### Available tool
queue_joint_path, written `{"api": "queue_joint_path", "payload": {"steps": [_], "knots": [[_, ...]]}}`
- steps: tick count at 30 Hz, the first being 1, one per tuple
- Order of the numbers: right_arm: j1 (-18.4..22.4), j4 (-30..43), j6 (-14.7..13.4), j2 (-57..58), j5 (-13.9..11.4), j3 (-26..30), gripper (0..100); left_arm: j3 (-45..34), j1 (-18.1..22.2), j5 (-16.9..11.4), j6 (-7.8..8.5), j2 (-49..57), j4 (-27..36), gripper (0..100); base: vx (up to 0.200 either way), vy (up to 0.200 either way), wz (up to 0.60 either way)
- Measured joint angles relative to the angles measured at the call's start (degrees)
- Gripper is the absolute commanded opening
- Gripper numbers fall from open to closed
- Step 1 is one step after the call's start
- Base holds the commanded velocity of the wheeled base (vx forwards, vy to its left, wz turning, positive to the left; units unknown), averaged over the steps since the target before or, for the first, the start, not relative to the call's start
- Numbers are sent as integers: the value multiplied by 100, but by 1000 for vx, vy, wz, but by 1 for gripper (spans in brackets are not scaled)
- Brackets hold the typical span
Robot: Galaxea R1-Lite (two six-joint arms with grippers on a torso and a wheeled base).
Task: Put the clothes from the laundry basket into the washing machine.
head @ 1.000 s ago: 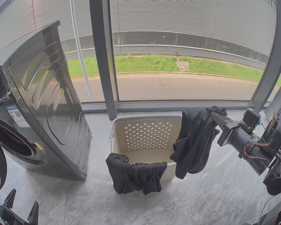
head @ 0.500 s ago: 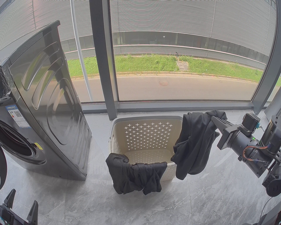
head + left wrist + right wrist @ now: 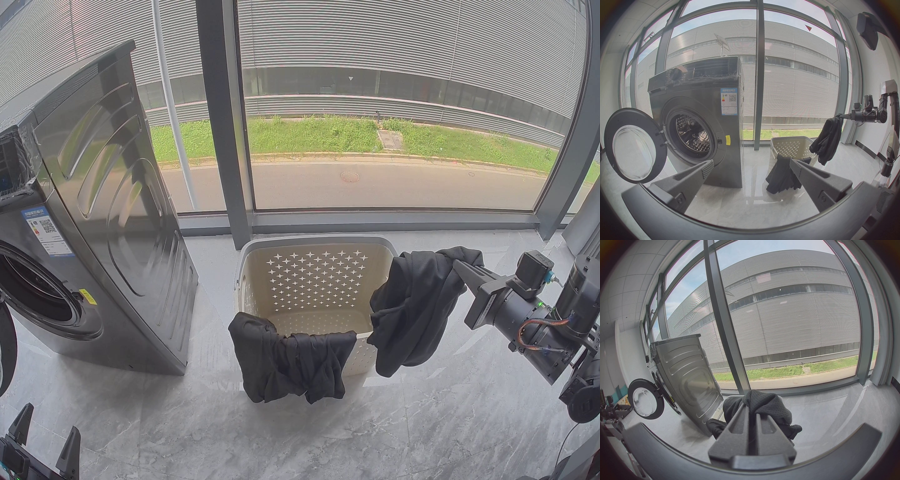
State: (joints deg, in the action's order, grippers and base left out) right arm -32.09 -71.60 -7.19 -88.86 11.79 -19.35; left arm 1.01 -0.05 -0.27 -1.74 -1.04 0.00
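At the right rim of the cream perforated plastic laundry basket (image 3: pixel 315 275), the right end effector (image 3: pixel 461 267), closed, holds a hanging dark grey garment (image 3: pixel 412 312). Transfer seems underway; next comes carrying it left to the open drum of the grey washing machine (image 3: pixel 106 206). The left end effector (image 3: pixel 50 420) gapes empty.

Washing machine (image 3: pixel 112 206) left of laundry basket (image 3: pixel 315 281).

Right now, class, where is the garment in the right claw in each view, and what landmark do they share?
Head view: garment hangs beside the basket, from the right claw.
Left wrist view: garment beside the basket.
Right wrist view: garment at claw tips.
Landmark: washing machine.
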Motion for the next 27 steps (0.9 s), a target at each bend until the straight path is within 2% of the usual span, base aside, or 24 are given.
{"api": "queue_joint_path", "payload": {"steps": [6,13,27], "knots": [[76,11,24,0,30,33,0,0,-5,0,-2,0,0,100,0,200,0],[354,-30,66,-1,74,22,0,0,-2,0,-9,0,0,100,0,200,0],[336,-37,62,-1,94,-9,0,0,-5,0,-15,0,7,100,0,200,0]]}}
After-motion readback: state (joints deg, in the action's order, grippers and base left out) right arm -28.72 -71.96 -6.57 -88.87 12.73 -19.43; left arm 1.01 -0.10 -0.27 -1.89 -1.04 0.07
